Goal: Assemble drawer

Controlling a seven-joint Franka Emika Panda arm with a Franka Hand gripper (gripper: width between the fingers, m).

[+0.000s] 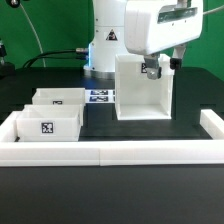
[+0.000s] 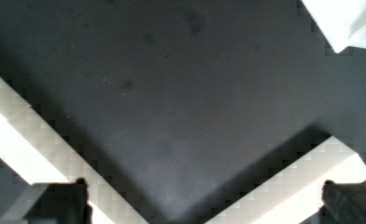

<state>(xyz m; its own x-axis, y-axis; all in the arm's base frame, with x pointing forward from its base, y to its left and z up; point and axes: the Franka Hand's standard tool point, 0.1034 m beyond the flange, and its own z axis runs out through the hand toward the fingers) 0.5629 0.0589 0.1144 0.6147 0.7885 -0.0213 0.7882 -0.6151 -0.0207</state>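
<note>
The drawer's tall white housing [image 1: 140,88] stands upright on the black table, right of centre in the exterior view. Two small open-top trays with tags, one further back [image 1: 58,97] and one nearer [image 1: 47,123], sit at the exterior view's left. My gripper [image 1: 160,66] hangs at the housing's upper right edge. In the wrist view the gripper [image 2: 201,212] is open, with its dark fingertips [image 2: 55,205] far apart. Two white pieces of the low border wall run diagonally between them over the black surface. I cannot tell whether the fingers touch the housing.
The marker board [image 1: 100,97] lies flat between the trays and the housing. A long low white wall [image 1: 110,152] borders the black surface along the front and turns up at the exterior view's right [image 1: 212,125]. The robot base [image 1: 105,45] stands behind.
</note>
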